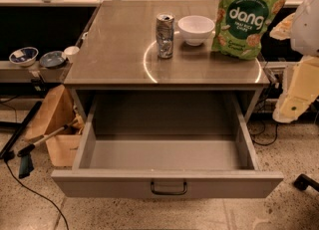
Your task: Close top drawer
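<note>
**Setting:** robotics lab or test workroom, not a home.

**Evidence:**
- cream-and-white jointed robot arm (300,88) at the right edge, its gripper in view
- grey metal drawer cabinet (114,55) standing alone on a speckled terrazzo floor (291,172)
- loose black cable (37,192) trailing over that floor
- brown cardboard box (54,119) just beside the cabinet
- staged props on top: green printed snack bag (246,17), white round bowl (196,29), silver drink can (165,36)

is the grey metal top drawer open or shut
Open: the grey metal top drawer is pulled out, interior exposed. Gripper at far right.
</note>
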